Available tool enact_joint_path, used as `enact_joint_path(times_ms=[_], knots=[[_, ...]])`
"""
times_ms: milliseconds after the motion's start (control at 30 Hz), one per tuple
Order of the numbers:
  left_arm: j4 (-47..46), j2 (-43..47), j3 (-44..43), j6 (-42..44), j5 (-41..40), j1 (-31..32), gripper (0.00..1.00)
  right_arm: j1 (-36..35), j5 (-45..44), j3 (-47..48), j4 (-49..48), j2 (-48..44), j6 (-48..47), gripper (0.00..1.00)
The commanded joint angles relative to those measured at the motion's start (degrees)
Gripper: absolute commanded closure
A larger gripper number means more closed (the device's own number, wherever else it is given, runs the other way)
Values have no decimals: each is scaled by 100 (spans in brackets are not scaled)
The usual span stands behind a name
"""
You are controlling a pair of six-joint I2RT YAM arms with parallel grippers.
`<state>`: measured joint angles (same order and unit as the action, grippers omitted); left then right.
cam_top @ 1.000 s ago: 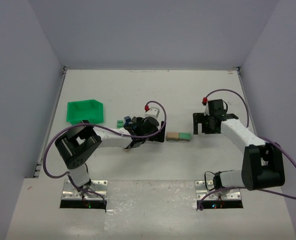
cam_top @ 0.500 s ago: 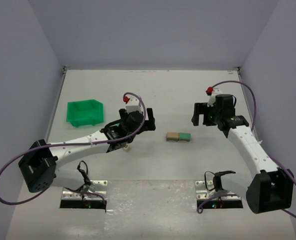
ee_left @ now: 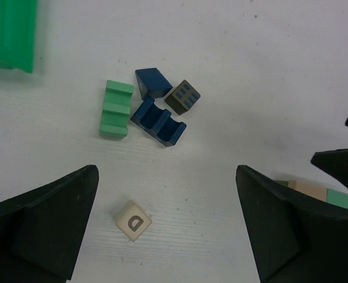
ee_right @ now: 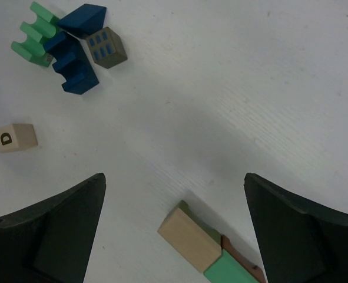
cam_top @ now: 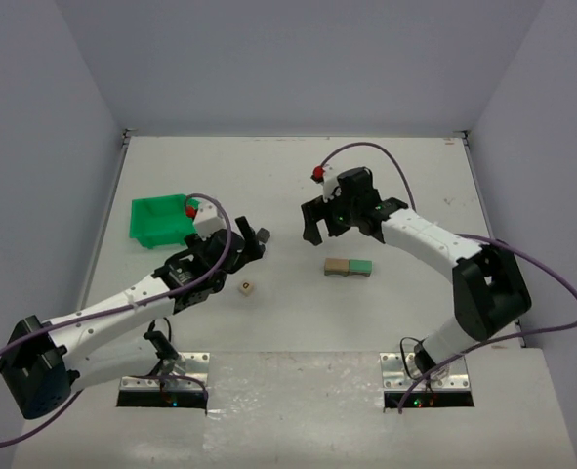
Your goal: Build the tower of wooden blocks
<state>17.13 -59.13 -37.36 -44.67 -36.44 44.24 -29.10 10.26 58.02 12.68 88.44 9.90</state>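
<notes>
The wood block tower (cam_top: pixel 349 266) is a low stack lying flat: a tan block (ee_right: pixel 188 239) and a green block (ee_right: pixel 232 270) on brown and olive bars. It also shows at the right edge of the left wrist view, wood block tower (ee_left: pixel 315 191). Loose pieces lie in a cluster: a green stepped block (ee_left: pixel 116 109), a blue wedge (ee_left: pixel 153 82), a blue notched block (ee_left: pixel 159 121) and an olive cube with blue windows (ee_left: pixel 182 97). My left gripper (cam_top: pixel 253 237) hovers open over them, hiding most of them from the top view. My right gripper (cam_top: pixel 319 225) is open just behind the tower, holding nothing.
A tan cube marked D (cam_top: pixel 246 288) lies alone in front of the left gripper, D cube (ee_left: pixel 132 220). A green plastic bin (cam_top: pixel 164 219) stands at the left. The right gripper's black fingers (ee_left: pixel 341 165) reach into the left wrist view's right edge.
The right arm has swung left, from the table's right side to behind the tower. The left arm has stretched out and its gripper moved left toward the bin. Both stayed open.
</notes>
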Motion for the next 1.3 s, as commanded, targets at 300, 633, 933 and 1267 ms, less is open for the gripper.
enact_joint_path(times_ms=[300,633,933,1267], knots=[[-56,331,379,-322,-197,-302,0,-975,212,1176,-406,1685,-391,1],[156,795,570,-511,-444,-311,0,-1719,48,1763,-664,2527,-398,1],[313,923,625,-667,-465,-311,0,-1757,-280,2121,-902,3094,-158,3],[353,973,669,-749,-527,-311,0,-1756,-188,2411,-1045,3486,-70,57]])
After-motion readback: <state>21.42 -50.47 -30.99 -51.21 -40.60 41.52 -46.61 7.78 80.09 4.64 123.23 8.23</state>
